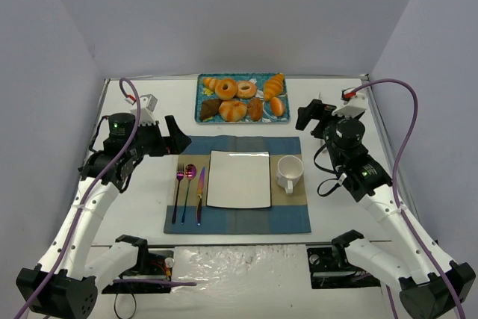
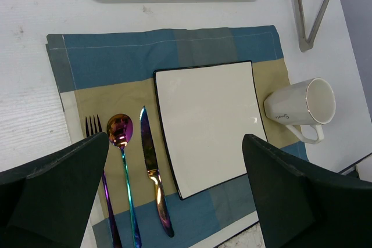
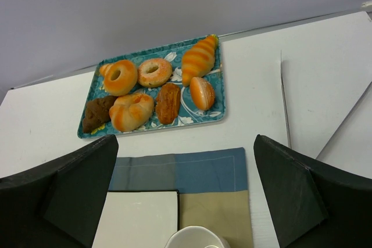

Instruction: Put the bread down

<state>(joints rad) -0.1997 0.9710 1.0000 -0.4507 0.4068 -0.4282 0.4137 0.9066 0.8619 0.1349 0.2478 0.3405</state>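
step: pre-grasp, bread (image 3: 202, 93) on tray (image 3: 216, 114) | R gripper (image 3: 186, 143) + L gripper (image 2: 174, 143) jaws wide, empty | next: we reach w/ R, pinch gently, carry to plate (image 1: 239, 178)

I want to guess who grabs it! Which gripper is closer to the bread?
Right. The right gripper hangs just right of the bread, beside the tray. The left gripper is farther off, near the placemat's far left corner.
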